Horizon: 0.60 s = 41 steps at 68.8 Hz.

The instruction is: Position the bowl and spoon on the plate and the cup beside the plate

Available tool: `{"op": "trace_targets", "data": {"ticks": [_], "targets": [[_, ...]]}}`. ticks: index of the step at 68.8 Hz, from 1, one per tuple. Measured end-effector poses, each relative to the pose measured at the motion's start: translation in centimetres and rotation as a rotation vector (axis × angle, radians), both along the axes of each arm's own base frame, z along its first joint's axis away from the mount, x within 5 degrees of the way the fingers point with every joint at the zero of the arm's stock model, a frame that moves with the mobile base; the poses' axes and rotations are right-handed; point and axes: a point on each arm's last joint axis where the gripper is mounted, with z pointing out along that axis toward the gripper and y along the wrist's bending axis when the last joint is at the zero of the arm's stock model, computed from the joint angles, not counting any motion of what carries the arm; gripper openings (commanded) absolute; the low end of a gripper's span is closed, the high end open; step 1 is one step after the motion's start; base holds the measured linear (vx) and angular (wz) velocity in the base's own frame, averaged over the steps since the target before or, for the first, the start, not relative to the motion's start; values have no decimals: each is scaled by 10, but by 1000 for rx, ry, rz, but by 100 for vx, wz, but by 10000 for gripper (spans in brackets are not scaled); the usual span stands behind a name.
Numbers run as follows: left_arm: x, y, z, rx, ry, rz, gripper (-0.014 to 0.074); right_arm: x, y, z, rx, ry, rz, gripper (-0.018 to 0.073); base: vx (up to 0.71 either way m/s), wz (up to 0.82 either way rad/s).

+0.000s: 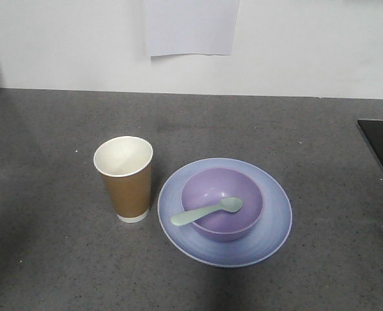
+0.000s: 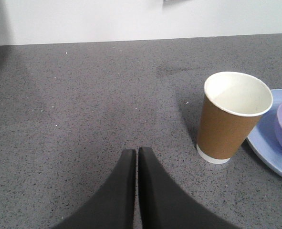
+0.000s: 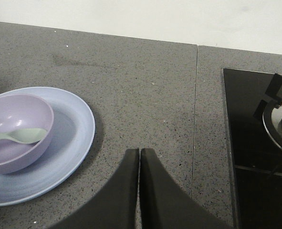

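The pale blue plate [image 1: 272,227] lies on the grey counter with the lavender bowl [image 1: 204,188] standing in its middle. A mint-green spoon [image 1: 207,211] rests in the bowl, its handle over the left rim. The brown paper cup [image 1: 127,184] stands upright just left of the plate, close to its edge. My left gripper [image 2: 137,151] is shut and empty, hovering over bare counter left of the cup [image 2: 231,121]. My right gripper [image 3: 139,151] is shut and empty, right of the plate [image 3: 78,129] and bowl [image 3: 16,129]. Neither gripper shows in the front view.
A black cooktop [image 3: 255,143] with a burner [image 3: 280,119] lies at the right, its corner also in the front view [image 1: 382,146]. A white wall runs along the back, with a paper sheet [image 1: 191,26] hanging on it. A seam [image 3: 194,119] crosses the counter.
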Motion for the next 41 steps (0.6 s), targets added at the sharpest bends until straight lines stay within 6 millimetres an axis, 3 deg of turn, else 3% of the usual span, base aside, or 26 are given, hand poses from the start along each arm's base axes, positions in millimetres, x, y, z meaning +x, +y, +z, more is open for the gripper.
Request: {"op": "trace_targets", "data": {"ticks": [41], "targets": [[2, 0, -2, 15, -22, -1, -7, 0, 0, 0, 0, 0, 0, -11, 0, 0]]}}
